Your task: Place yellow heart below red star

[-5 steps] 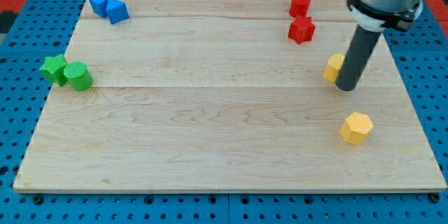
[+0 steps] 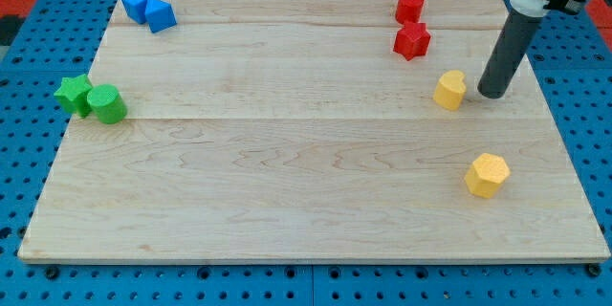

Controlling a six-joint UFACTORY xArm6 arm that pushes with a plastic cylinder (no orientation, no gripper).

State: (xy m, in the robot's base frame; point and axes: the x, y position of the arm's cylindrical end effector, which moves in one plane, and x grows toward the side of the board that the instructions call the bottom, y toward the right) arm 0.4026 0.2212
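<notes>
The yellow heart [image 2: 449, 89] lies on the wooden board [image 2: 287, 153] at the right, below and slightly right of the red star [image 2: 412, 41]. My tip [image 2: 491, 94] stands on the board just right of the yellow heart, with a small gap between them. The dark rod rises from it toward the view's top right.
A red cylinder [image 2: 409, 6] sits just above the red star. A yellow hexagon [image 2: 487, 174] lies at the lower right. Two blue blocks [image 2: 148, 10] are at the top left. A green star [image 2: 74, 93] and green cylinder [image 2: 107, 104] touch at the left edge.
My tip has moved right and a little toward the view's top, away from the yellow heart, which now shows in full. The heart has shifted slightly left.
</notes>
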